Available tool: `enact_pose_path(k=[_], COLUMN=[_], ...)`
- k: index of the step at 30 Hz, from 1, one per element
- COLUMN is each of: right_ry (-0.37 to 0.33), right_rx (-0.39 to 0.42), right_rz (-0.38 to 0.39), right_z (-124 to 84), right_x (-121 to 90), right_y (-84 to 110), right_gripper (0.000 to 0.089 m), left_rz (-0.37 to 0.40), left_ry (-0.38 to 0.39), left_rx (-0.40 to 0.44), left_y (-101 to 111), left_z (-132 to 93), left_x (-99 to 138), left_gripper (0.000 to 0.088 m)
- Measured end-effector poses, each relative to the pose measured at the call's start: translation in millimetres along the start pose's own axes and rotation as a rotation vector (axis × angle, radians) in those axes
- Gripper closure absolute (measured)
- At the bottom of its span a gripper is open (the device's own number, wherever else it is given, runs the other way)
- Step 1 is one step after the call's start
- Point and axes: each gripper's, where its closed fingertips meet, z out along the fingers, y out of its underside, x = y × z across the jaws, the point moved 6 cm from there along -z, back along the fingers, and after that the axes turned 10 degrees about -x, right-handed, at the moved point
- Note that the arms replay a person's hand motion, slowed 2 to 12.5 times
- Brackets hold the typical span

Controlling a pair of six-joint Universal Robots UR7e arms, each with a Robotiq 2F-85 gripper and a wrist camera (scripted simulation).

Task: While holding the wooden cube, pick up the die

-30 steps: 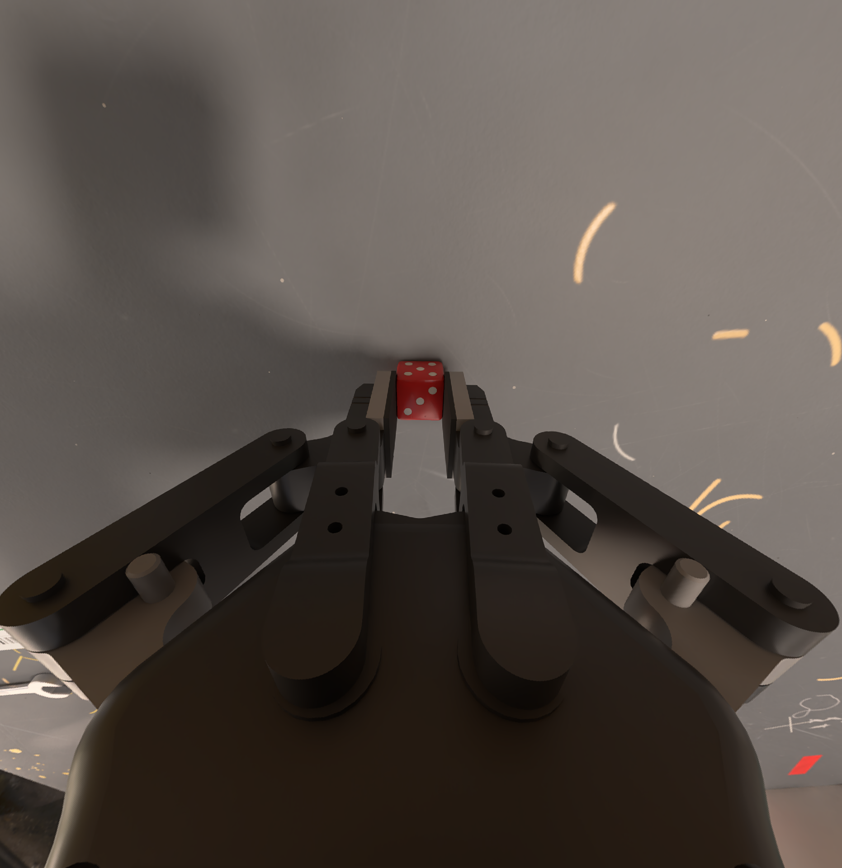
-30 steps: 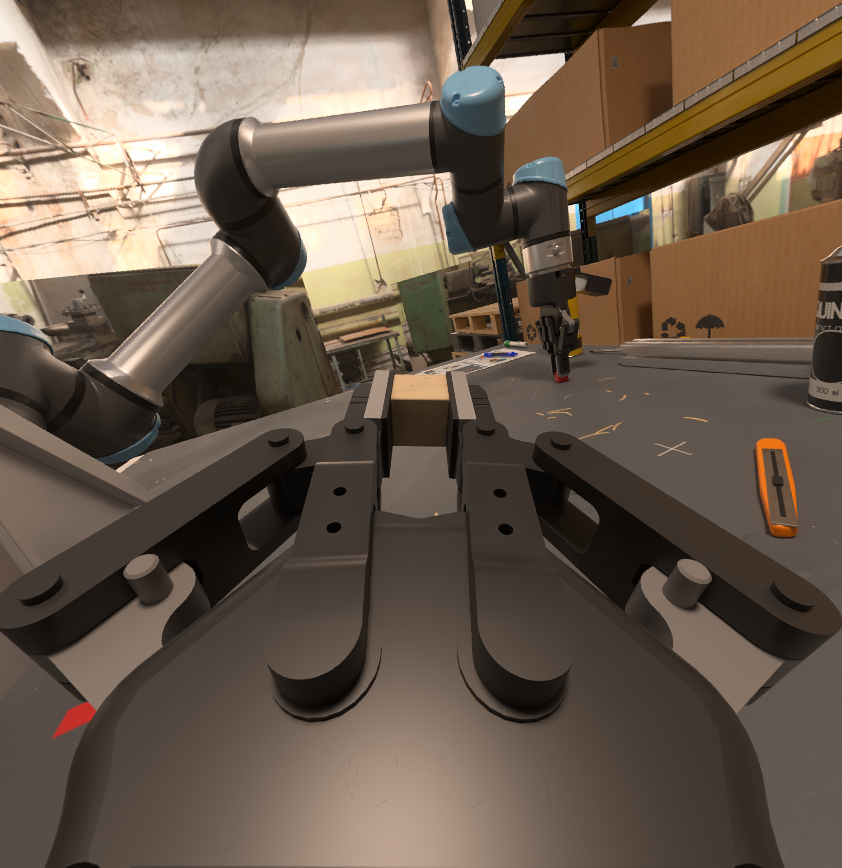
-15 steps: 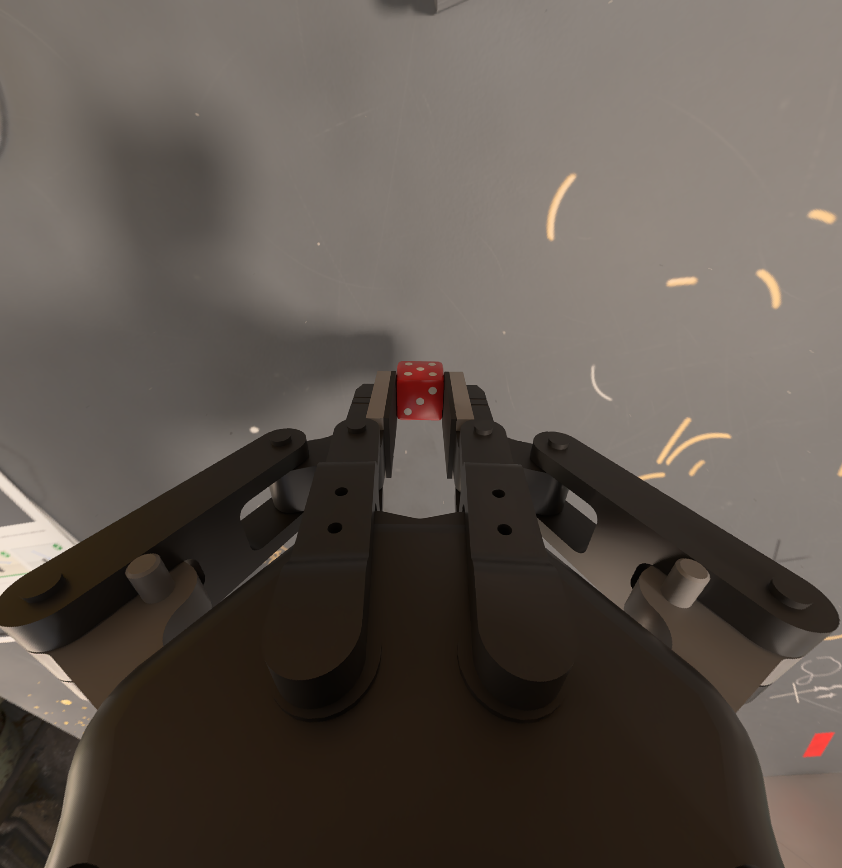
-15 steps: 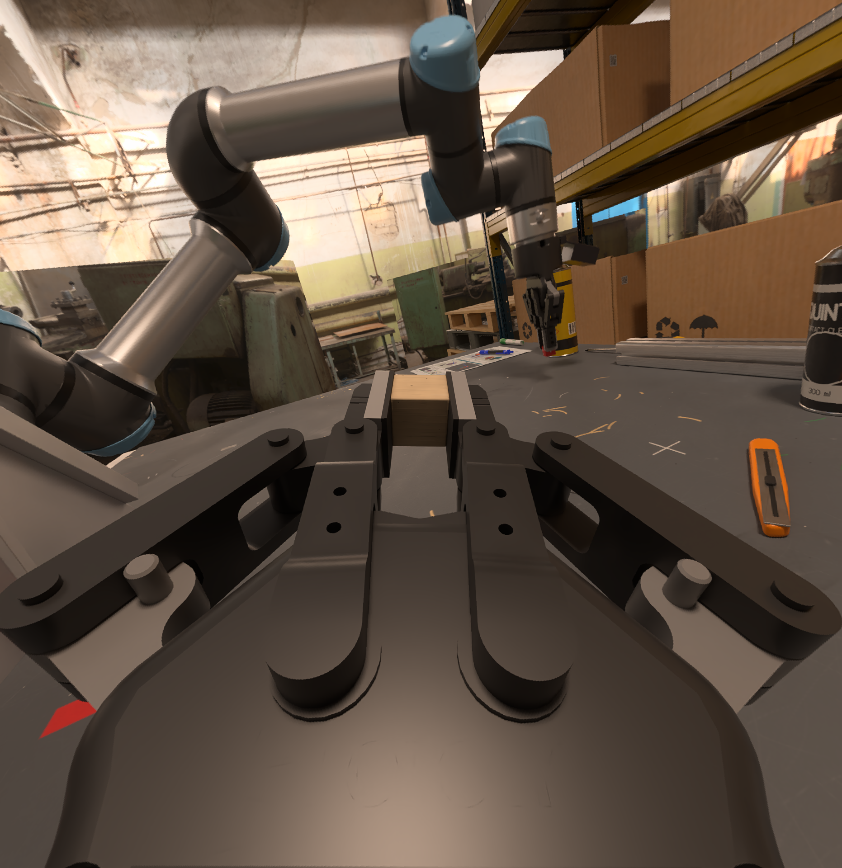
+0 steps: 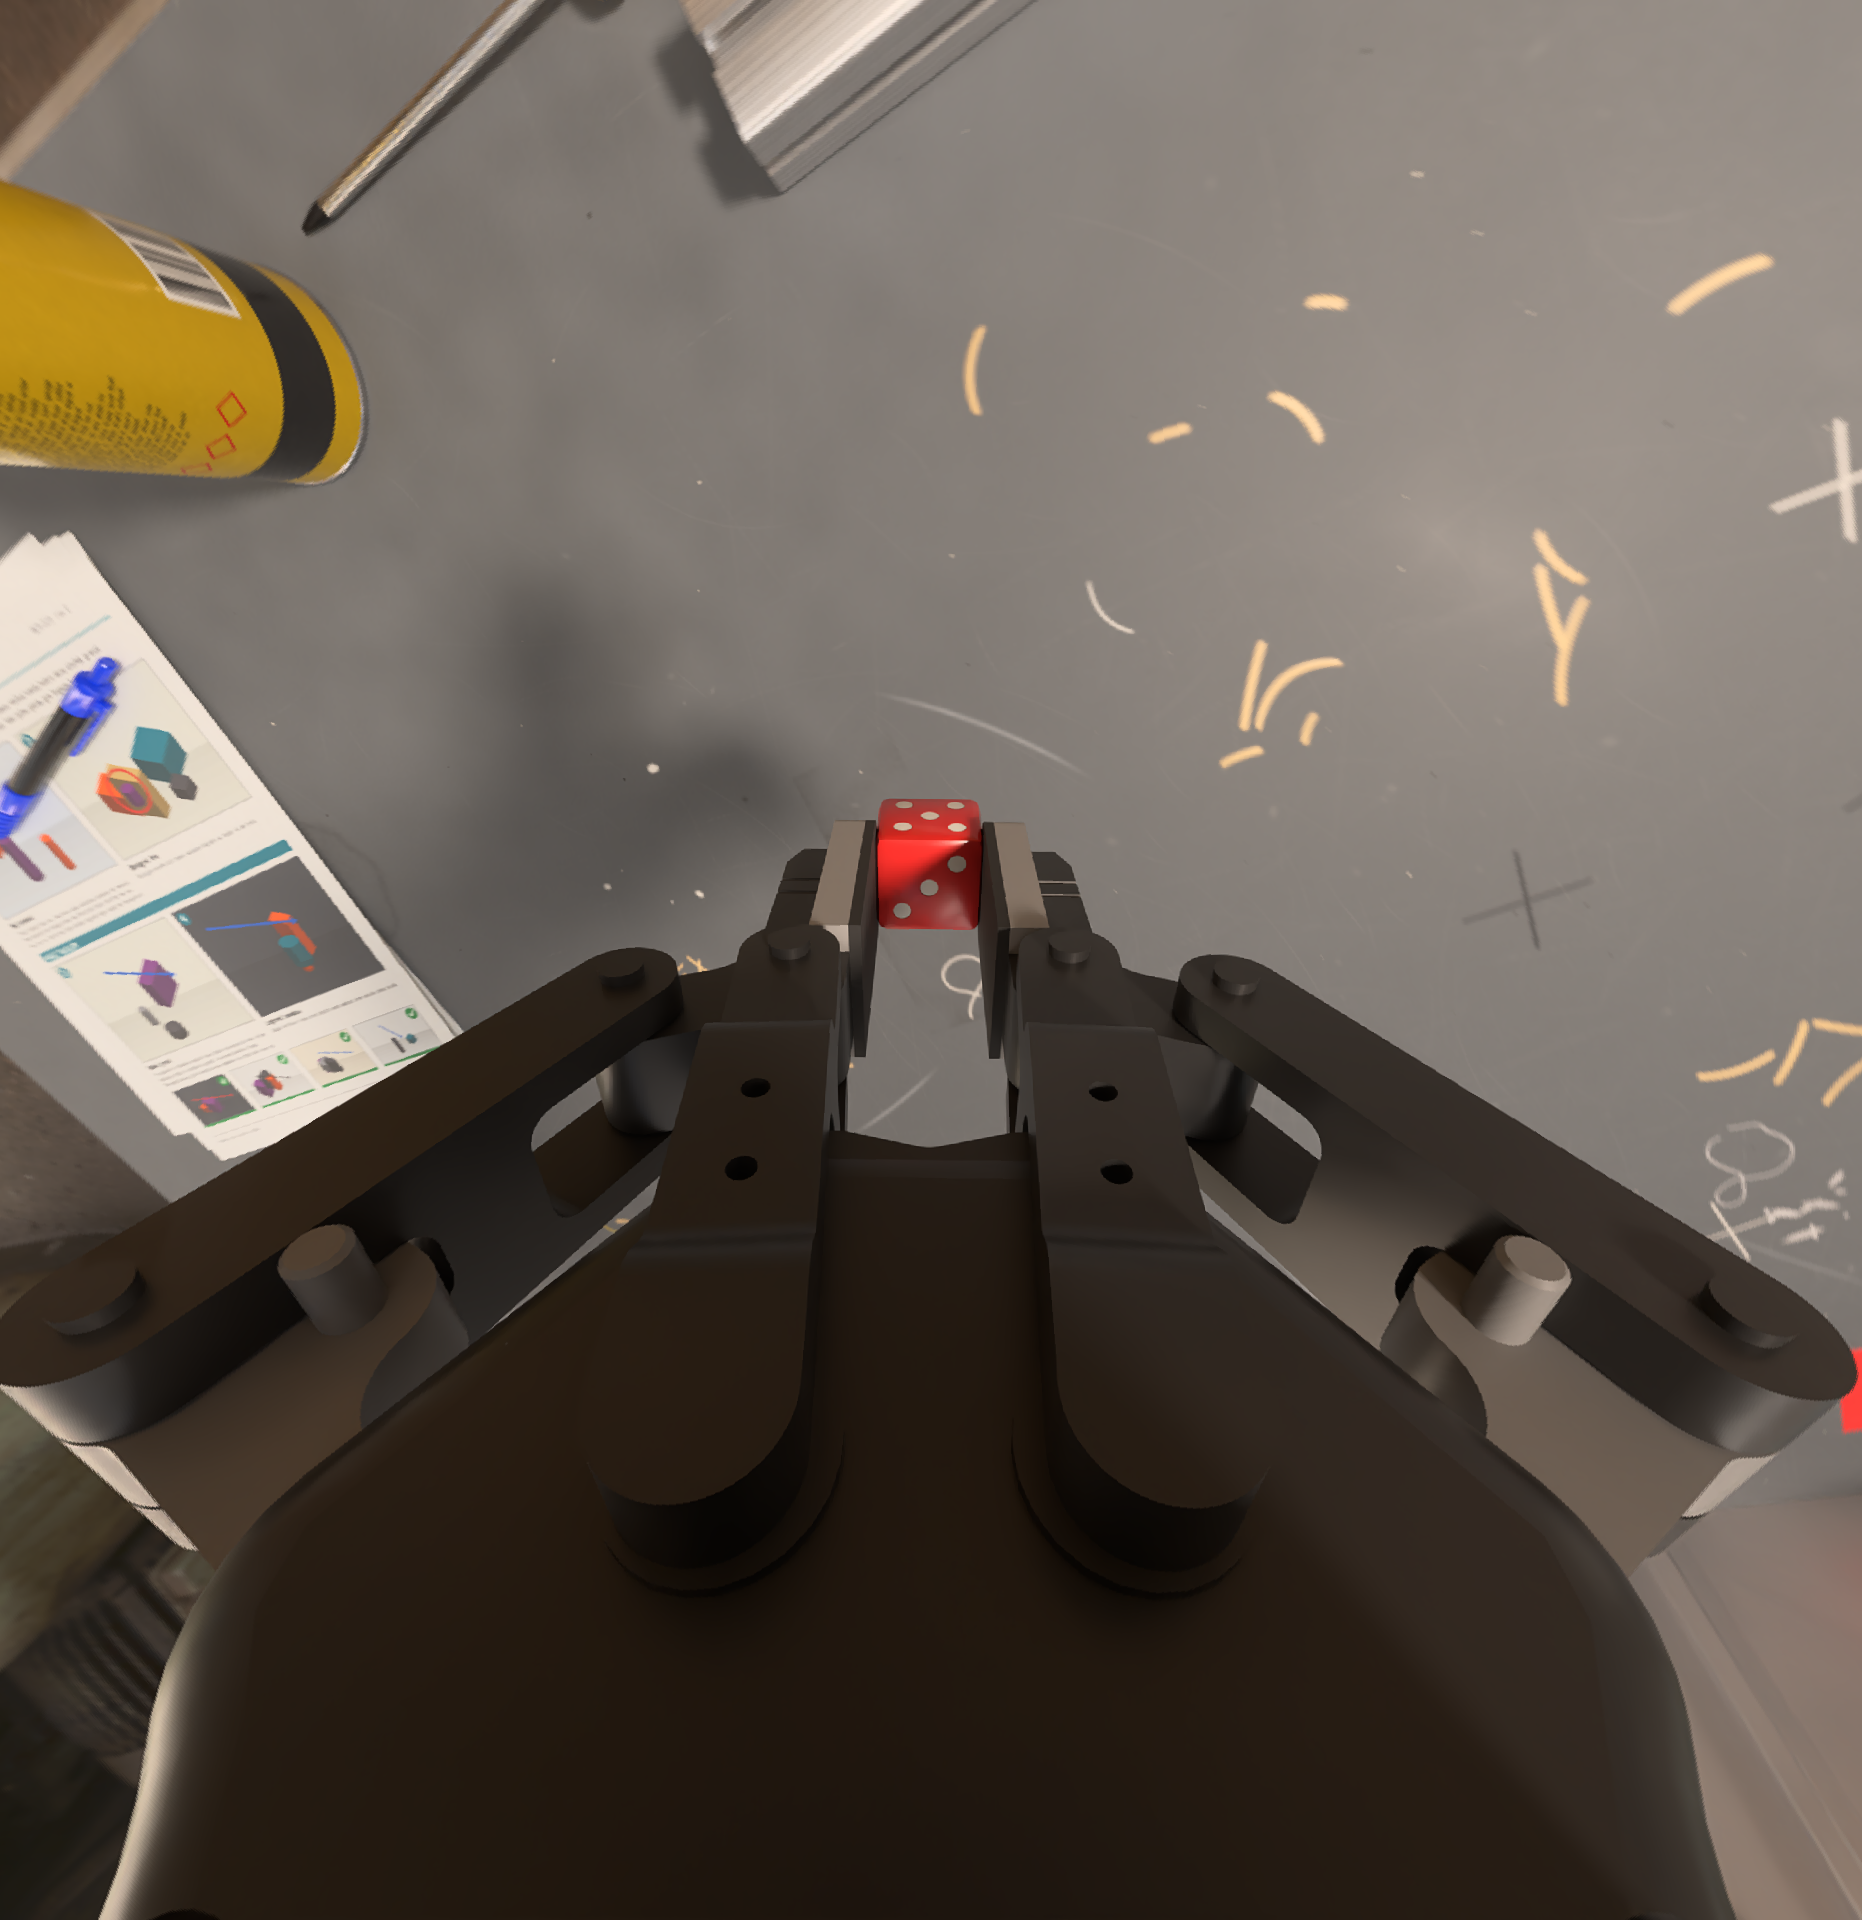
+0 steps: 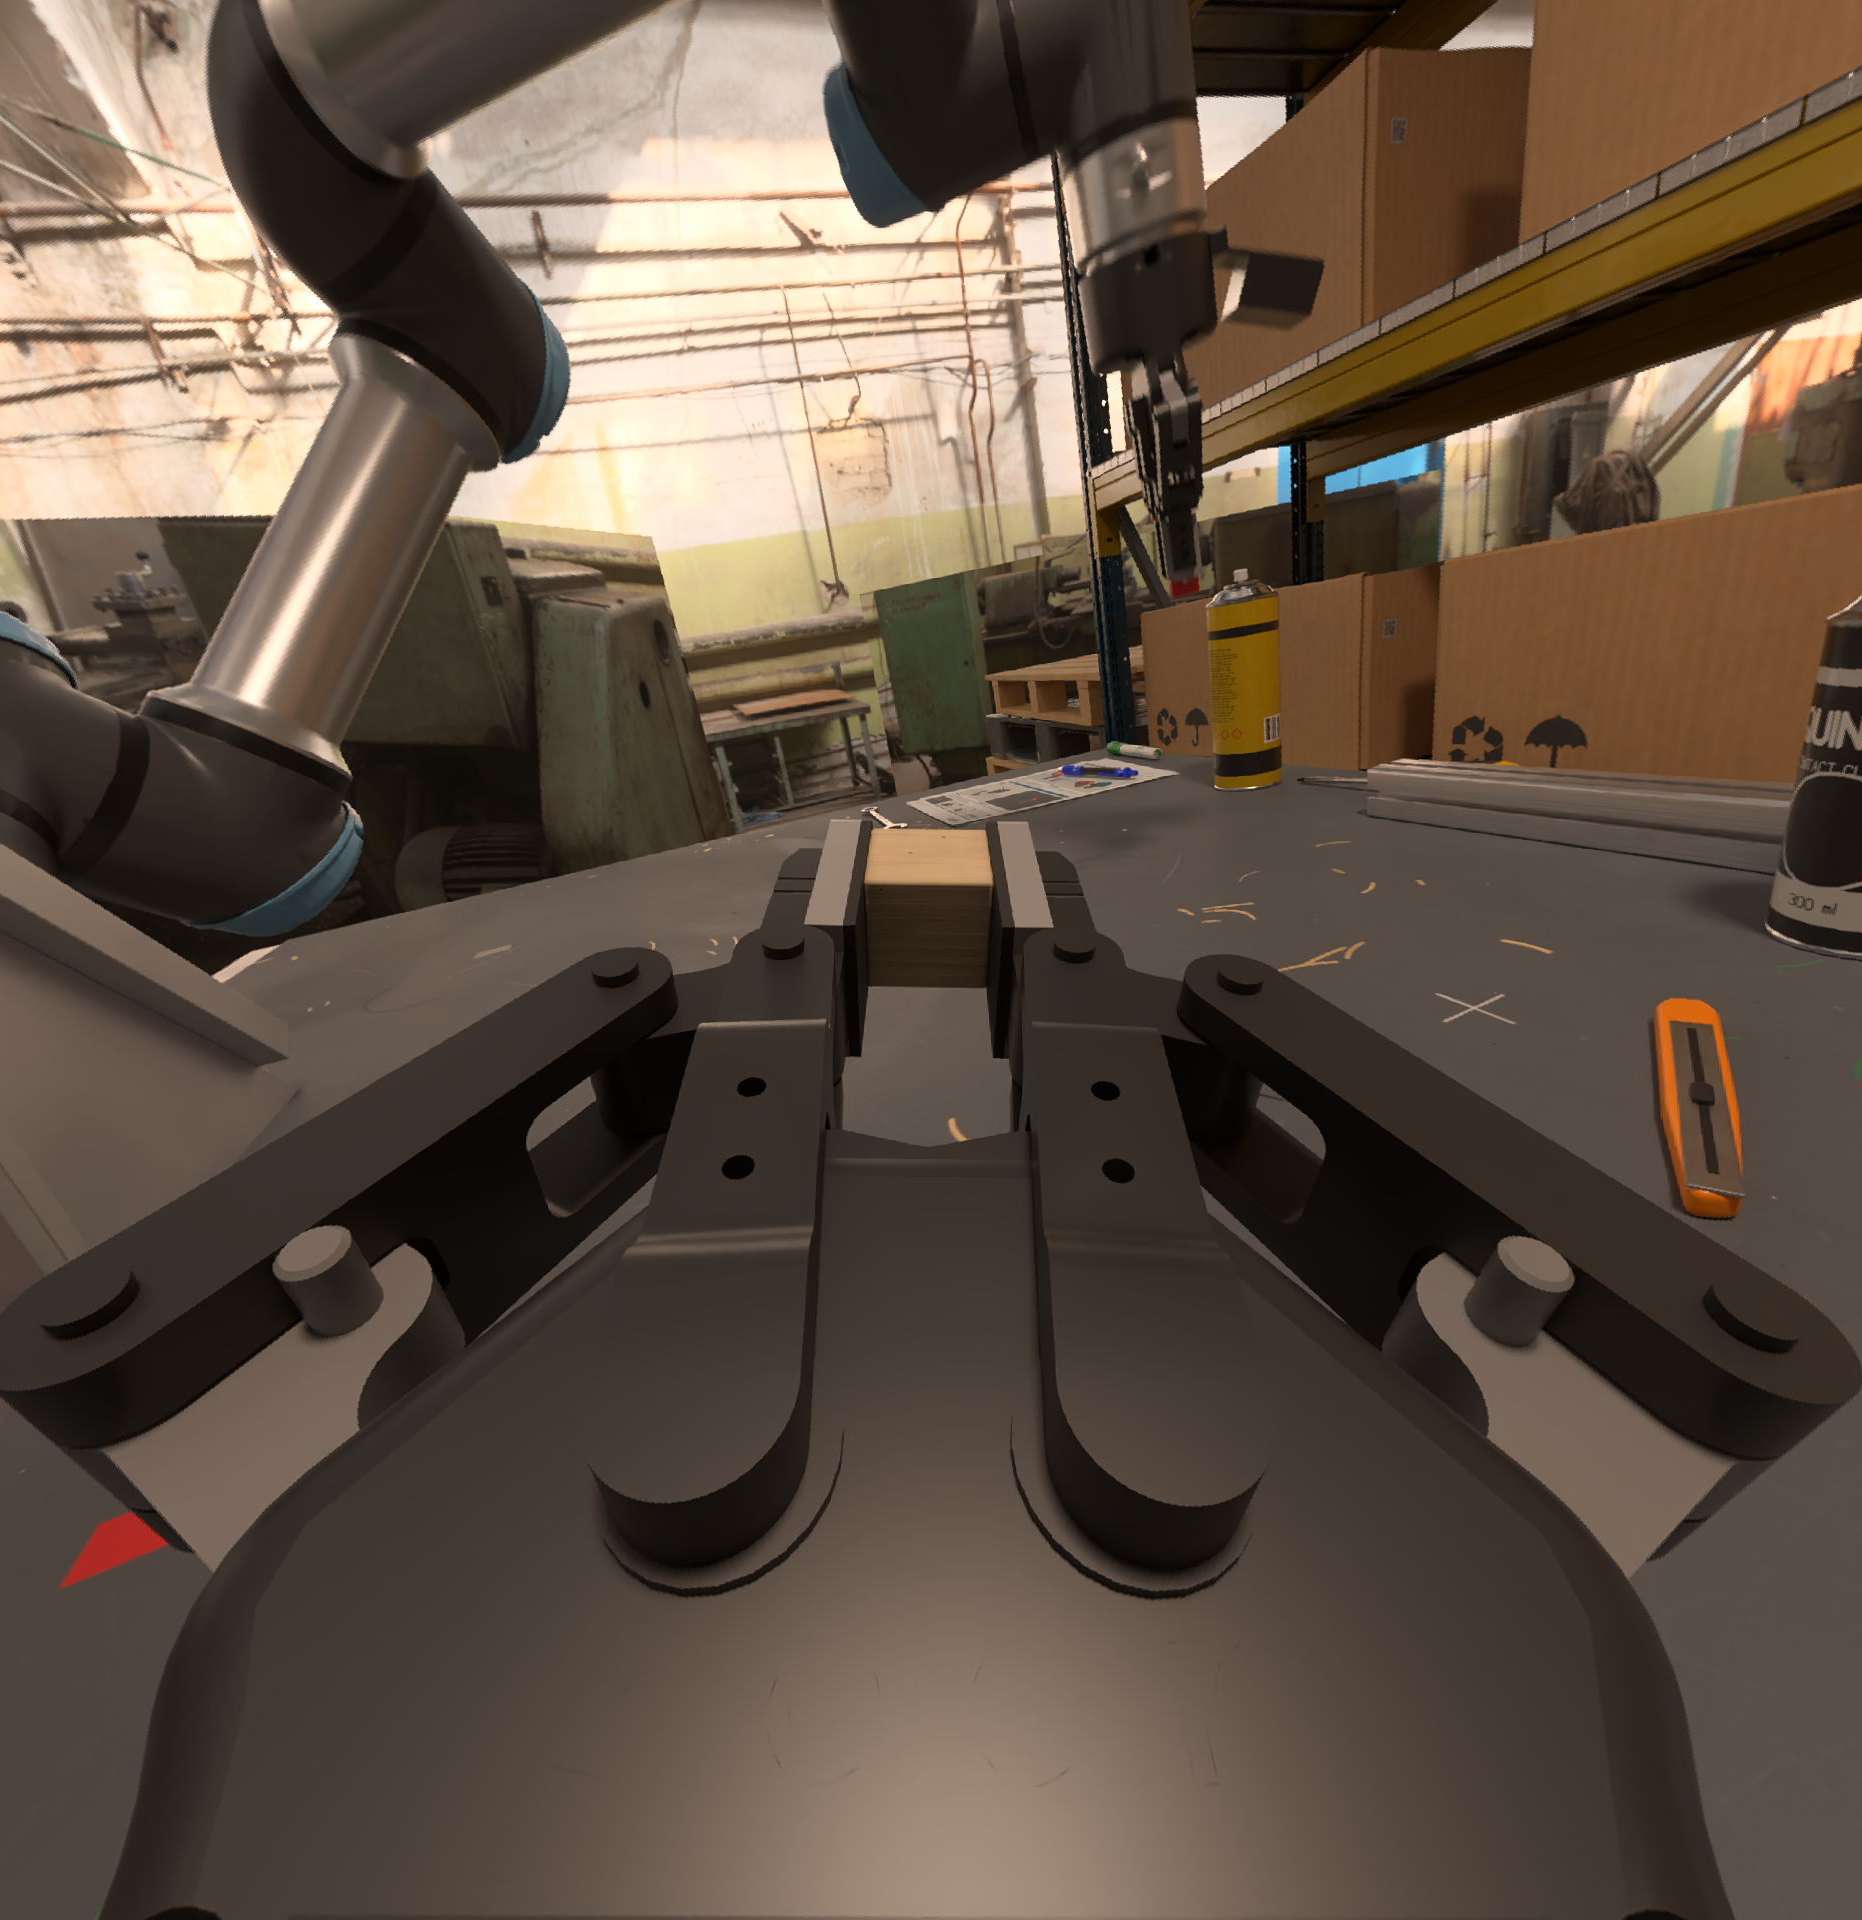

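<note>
Die [image 5: 928, 860] sitting clamped between the pads of the left gripper [image 5: 928, 868], now riding far higher above the grey table [image 5: 698, 520] than a second ago, when touching it. Coming into the left wrist view since then: yellow spray can [image 5: 148, 364], printed sheets [image 5: 179, 862] with a blue pen [image 5: 49, 748] lying on them, ribbed metal profile [image 5: 823, 73], thin rod [image 5: 428, 114]. Staying as before: wooden cube [image 6: 927, 920] pinched in the right gripper [image 6: 927, 904], jaws closed on its two sides, held just above the table.

Showing only from the right wrist: left arm [image 6: 355, 540] reaching overhead, left gripper [image 6: 1179, 561] hanging above the yellow spray can [image 6: 1243, 696], black can [image 6: 1841, 790] at far right, orange knife [image 6: 1701, 1122] lying flat. Showing only from the left wrist: white pips on the die.
</note>
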Motion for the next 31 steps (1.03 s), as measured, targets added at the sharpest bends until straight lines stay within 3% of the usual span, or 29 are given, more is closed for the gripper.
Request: enact_pose_path(k=[8, 15, 22, 31], right_ry=[0.008, 0.011, 0.01, 0.009], right_rx=[-0.014, -0.025, -0.029, -0.02], right_rz=[-0.032, -0.053, -0.063, -0.064], right_z=[1.5, 4.0, 6.9, 10.2], right_x=[-3.1, -7.3, -13.1, -22.4], right_y=[1.1, 2.7, 4.7, 5.9], right_gripper=[0.0704, 0.0704, 0.0704, 0.0704], left_rz=[0.152, 0.311, 0.5, 0.747], left_ry=[-0.046, -0.067, -0.074, -0.045], left_rx=[0.03, 0.048, 0.067, 0.102], left_y=[34.4, 65.4, 97.3, 135.8], left_z=[-65.7, -99.6, -111.3, -100.2], left_x=[60.3, 127.4, 203.8, 300.1], left_gripper=[0.0705, 0.0705, 0.0705, 0.0705])
